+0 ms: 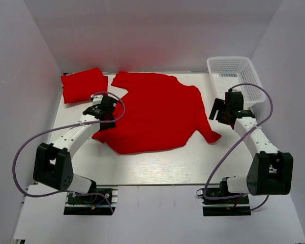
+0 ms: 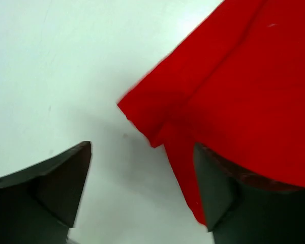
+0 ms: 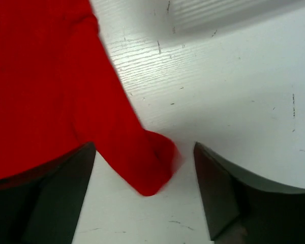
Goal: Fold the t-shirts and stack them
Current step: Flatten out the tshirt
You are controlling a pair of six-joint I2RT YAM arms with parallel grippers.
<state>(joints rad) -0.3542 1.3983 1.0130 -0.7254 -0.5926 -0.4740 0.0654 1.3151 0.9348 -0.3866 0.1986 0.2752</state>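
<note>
A red t-shirt [image 1: 157, 112] lies spread out flat in the middle of the table. A second red t-shirt [image 1: 84, 85] lies folded at the back left. My left gripper [image 1: 104, 112] is open and empty, low over the spread shirt's left edge. In the left wrist view [image 2: 142, 185] a corner of the shirt [image 2: 234, 86] reaches down beside the right finger [image 2: 221, 190]. My right gripper [image 1: 219, 110] is open and empty above the shirt's right sleeve. In the right wrist view [image 3: 145, 190] the sleeve tip [image 3: 152, 162] lies between the open fingers.
A white mesh basket [image 1: 234, 73] stands at the back right, just behind my right gripper. White walls enclose the table on the left, back and right. Bare tabletop [image 1: 157, 165] shows between the shirt and the arm bases.
</note>
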